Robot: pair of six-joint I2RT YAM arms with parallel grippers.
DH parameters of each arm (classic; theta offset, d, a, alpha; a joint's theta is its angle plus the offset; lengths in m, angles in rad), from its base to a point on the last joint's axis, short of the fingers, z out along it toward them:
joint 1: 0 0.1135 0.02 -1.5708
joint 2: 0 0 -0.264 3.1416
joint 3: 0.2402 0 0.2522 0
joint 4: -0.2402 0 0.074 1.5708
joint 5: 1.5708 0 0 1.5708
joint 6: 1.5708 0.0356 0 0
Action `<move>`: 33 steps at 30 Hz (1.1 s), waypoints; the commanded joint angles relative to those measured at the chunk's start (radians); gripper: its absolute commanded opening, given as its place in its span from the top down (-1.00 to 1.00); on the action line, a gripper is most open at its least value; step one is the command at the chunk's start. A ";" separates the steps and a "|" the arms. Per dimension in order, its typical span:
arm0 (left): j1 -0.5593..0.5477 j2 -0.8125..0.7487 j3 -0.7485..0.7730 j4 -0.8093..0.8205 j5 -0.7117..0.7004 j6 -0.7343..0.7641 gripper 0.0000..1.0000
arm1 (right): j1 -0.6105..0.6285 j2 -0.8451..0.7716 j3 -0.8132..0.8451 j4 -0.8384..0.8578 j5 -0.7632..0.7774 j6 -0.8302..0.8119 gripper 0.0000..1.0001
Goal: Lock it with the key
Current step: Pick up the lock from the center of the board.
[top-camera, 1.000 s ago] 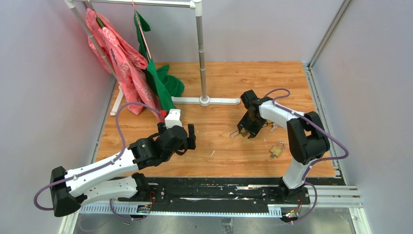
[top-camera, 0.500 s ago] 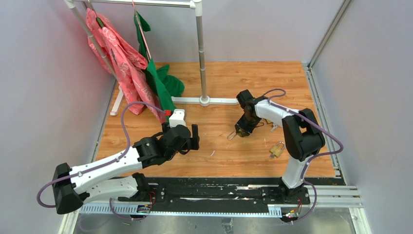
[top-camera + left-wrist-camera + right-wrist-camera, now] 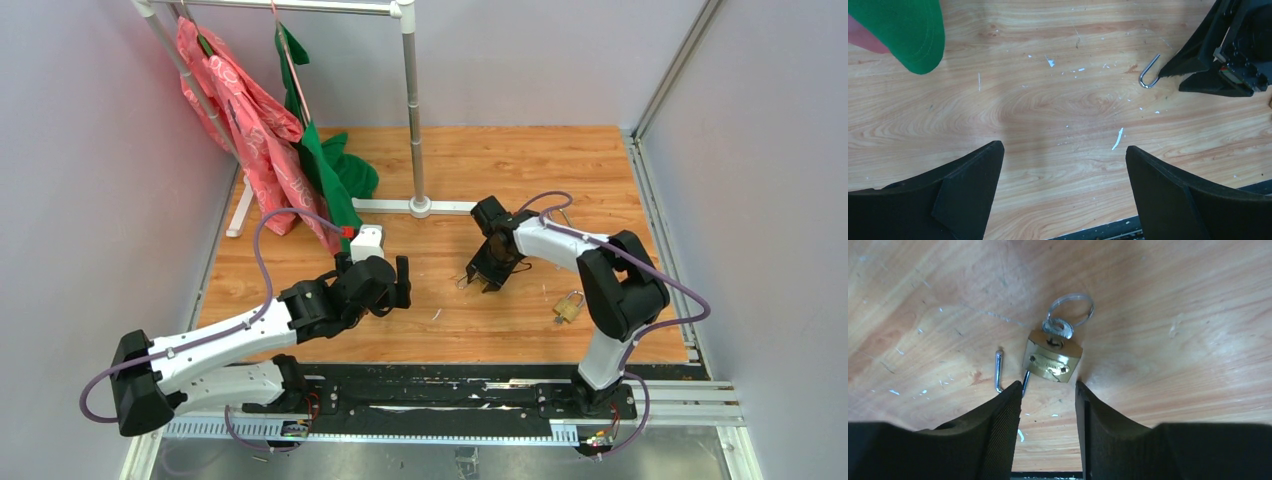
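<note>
A small brass padlock lies on the wooden table with its steel shackle swung open. A key with a ring sits in its keyhole. My right gripper is low over the table and slightly open. Its fingertips are just short of the lock body, and one tip touches the shackle. Nothing is between the pads. In the top view the right gripper is at mid-table and the shackle pokes out to its left. My left gripper is open and empty, hovering to the left, and it sees the shackle.
A second brass padlock lies at the front right. A clothes rack's pole and base stand behind, with pink and green garments hanging at the back left. A green cloth corner shows in the left wrist view.
My right gripper has moved left and toward the front, and the padlock's shackle has shifted left with it. My left gripper has edged slightly to the right.
</note>
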 commanded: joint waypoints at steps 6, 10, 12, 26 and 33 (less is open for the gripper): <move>0.002 -0.033 -0.004 -0.012 -0.035 -0.026 -1.00 | 0.056 0.082 0.074 -0.092 0.118 0.060 0.21; 0.001 -0.067 -0.016 -0.022 -0.036 -0.037 -1.00 | 0.067 0.110 0.095 -0.109 0.139 0.070 0.42; 0.002 -0.078 -0.023 -0.025 -0.037 -0.045 -1.00 | 0.070 0.111 0.096 -0.108 0.146 0.071 0.70; 0.001 -0.158 -0.082 0.174 0.137 -0.026 -0.97 | 0.070 -0.271 -0.170 0.346 -0.115 0.025 1.00; 0.002 -0.148 -0.197 0.460 0.275 -0.084 -0.86 | 0.079 -0.418 -0.229 0.466 -0.210 0.076 1.00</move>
